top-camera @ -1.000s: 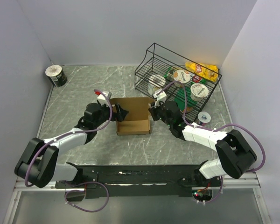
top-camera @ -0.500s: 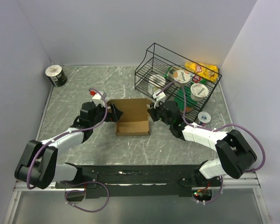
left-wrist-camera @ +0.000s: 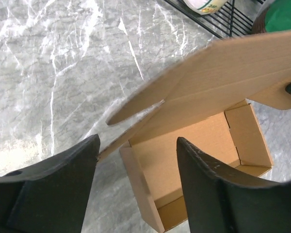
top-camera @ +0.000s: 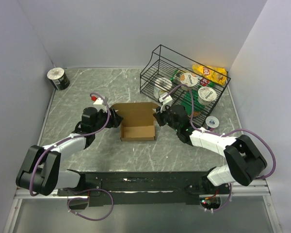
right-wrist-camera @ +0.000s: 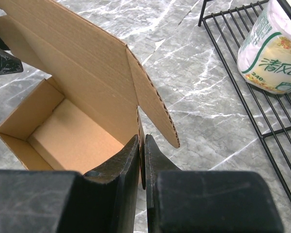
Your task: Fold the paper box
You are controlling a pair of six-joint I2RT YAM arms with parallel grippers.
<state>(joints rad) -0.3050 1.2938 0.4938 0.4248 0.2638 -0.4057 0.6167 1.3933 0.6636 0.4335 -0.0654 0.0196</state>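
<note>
Paper box (top-camera: 138,127) sitting open mid-surface (top-camera: 87,87), lid standing up, just left of wire basket (top-camera: 153,77). Right jaws pinching box's right wall; left jaws gaping wide at left side. Open room lying left and front. Pack (right-wrist-camera: 271,53) in basket showing "清风", "240".

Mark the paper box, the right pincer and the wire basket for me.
paper box (top-camera: 138,132): top view, on its inner floor.
right pincer (right-wrist-camera: 141,140): right wrist view, between the tips pinching the box wall.
wire basket (top-camera: 150,60): top view, on its left rim wire.
</note>
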